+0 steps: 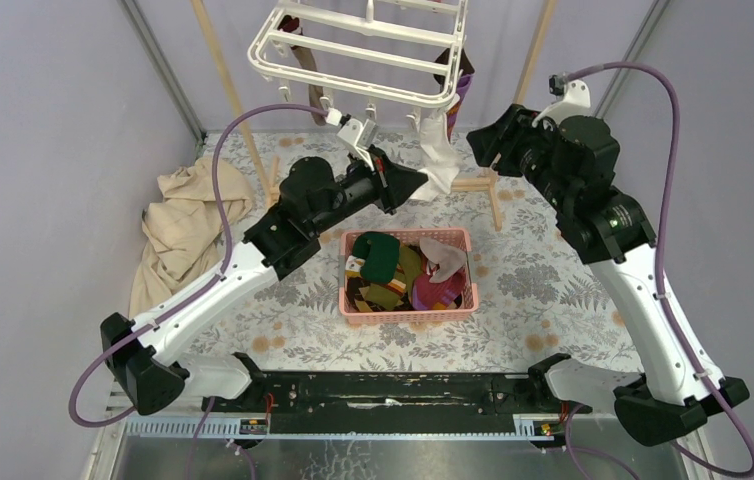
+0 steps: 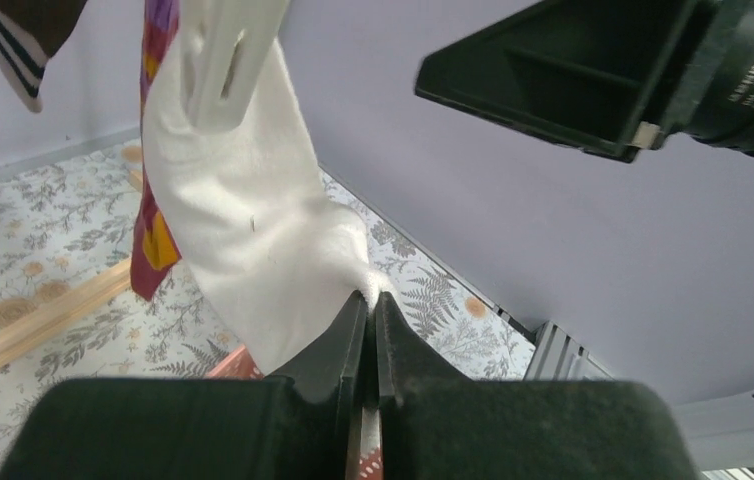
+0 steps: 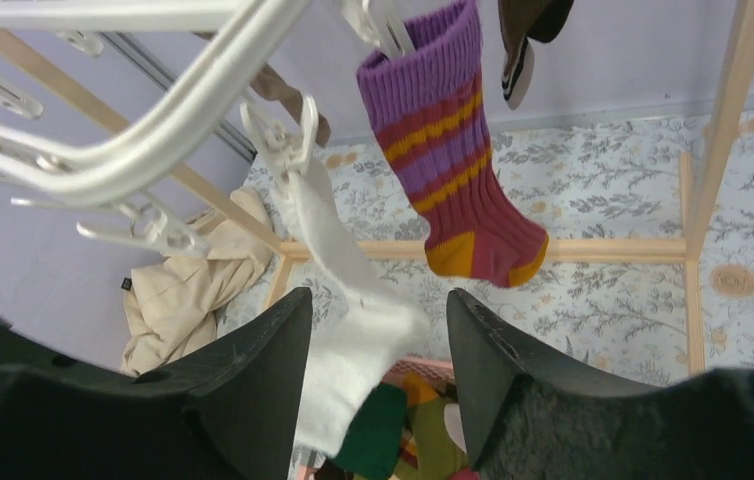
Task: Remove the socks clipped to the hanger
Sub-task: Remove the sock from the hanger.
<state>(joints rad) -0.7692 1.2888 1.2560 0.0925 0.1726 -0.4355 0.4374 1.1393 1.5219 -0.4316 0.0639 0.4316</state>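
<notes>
The white hanger (image 1: 363, 45) hangs at the top with several socks clipped to it. A white sock (image 1: 440, 155) dangles from a clip (image 3: 288, 140) on its near edge. My left gripper (image 1: 423, 184) is shut on that sock's lower edge; in the left wrist view the white sock (image 2: 253, 230) is pinched at the fingertips of the left gripper (image 2: 373, 300). My right gripper (image 3: 378, 310) is open, just right of the white sock (image 3: 353, 330) and not gripping it. A purple striped sock (image 3: 453, 150) hangs clipped behind, and a brown sock (image 3: 528, 40) farther back.
A pink basket (image 1: 408, 314) with several loose socks sits on the floral table below the hanger. A beige cloth (image 1: 188, 215) lies heaped at the left wall. A light wooden pole frame (image 1: 493, 195) stands under the hanger. The right gripper (image 1: 477, 147) is close to the left one.
</notes>
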